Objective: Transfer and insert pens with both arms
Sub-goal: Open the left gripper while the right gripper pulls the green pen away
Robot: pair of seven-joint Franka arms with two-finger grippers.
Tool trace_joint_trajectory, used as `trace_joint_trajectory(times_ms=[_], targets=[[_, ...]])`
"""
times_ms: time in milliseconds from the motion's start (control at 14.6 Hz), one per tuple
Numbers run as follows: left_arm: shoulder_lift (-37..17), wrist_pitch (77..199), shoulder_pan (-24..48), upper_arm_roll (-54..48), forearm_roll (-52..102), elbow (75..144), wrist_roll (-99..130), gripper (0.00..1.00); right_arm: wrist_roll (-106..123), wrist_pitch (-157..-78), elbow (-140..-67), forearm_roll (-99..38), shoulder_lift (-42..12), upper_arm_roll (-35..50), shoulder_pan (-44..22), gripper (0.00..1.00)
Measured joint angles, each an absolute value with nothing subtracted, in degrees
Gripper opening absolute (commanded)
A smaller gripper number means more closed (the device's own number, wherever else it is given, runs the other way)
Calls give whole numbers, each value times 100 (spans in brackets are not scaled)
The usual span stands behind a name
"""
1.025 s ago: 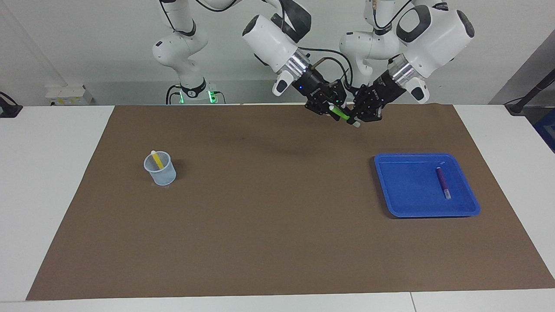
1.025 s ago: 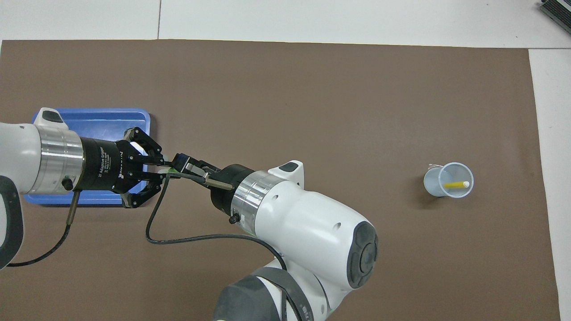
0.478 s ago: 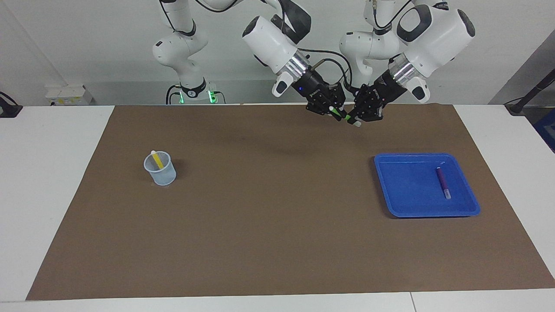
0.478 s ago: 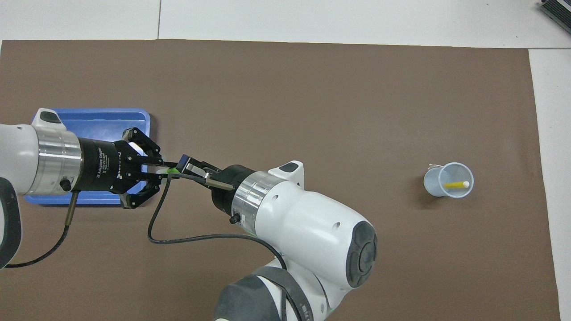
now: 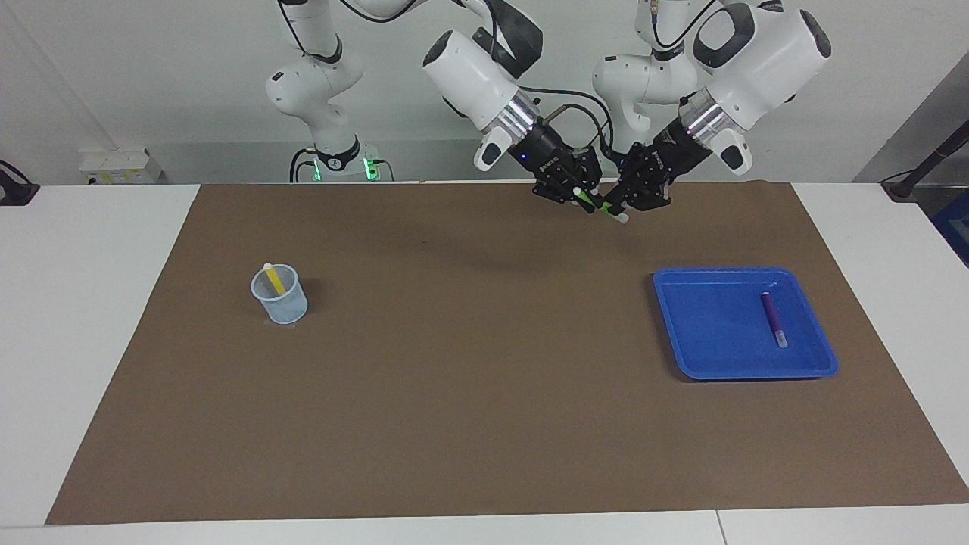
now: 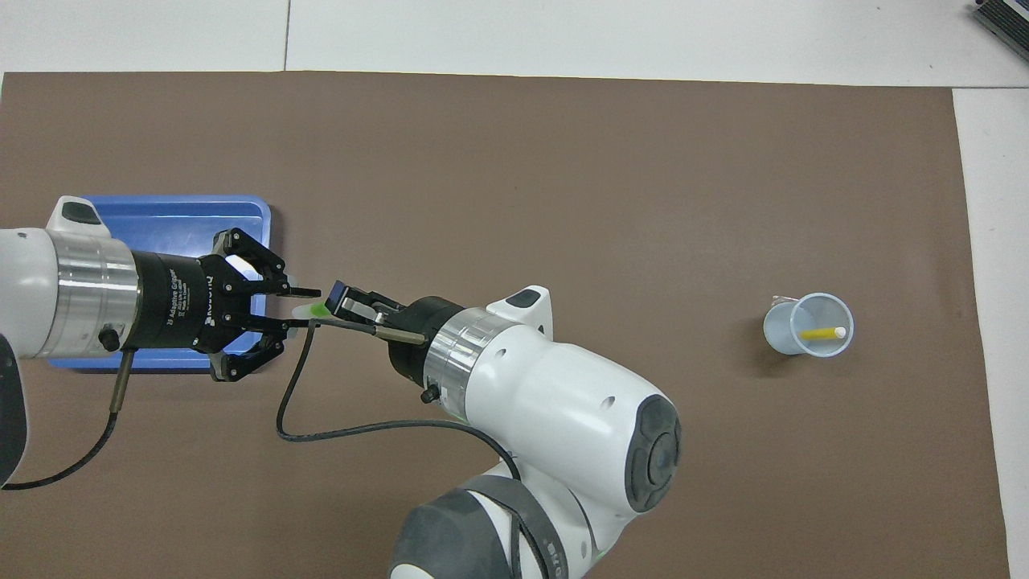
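The green pen (image 5: 602, 206) hangs in the air over the brown mat (image 5: 484, 393), slanting down to its whitish cap. My right gripper (image 5: 583, 195) is shut on the pen's upper end; in the overhead view the right gripper (image 6: 336, 296) meets the green pen (image 6: 320, 308) tip to tip. My left gripper (image 5: 624, 209) faces it. From above, the left gripper (image 6: 309, 308) has its fingers apart on either side of the pen's pale end. A yellow pen (image 5: 275, 281) leans in the clear cup (image 5: 281, 304). A purple pen (image 5: 774, 318) lies in the blue tray (image 5: 704, 341).
From above, the cup (image 6: 781, 331) with the yellow pen (image 6: 821, 332) stands toward the right arm's end. The left arm covers most of the tray (image 6: 177, 213). A black cable (image 6: 321, 430) loops under the right wrist. White tabletop (image 5: 98, 303) borders the mat.
The right gripper closed on the green pen. The left gripper's fingers have parted from it. Both hands stayed at about the same height.
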State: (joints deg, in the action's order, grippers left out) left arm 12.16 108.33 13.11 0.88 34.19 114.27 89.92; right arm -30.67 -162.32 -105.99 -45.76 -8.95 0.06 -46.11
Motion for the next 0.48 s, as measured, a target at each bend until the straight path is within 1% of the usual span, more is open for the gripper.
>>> trace_joint_trajectory(times_ms=[273,342,478], targets=[[1238,10808,1313,89,3408,11455,8504,36,-1919,-16198,-10911,-4574,-862,-15,-4427,0],[1243,10769,1313,95,3358,11490,8046,36,-1516,-16083,-11009,-4574,-818,-19,-4309,0],[1296,10534,1296,127,2984,11620,6755,36,-880,-15574,-11143,-4573,-647,-35,-3982,0]])
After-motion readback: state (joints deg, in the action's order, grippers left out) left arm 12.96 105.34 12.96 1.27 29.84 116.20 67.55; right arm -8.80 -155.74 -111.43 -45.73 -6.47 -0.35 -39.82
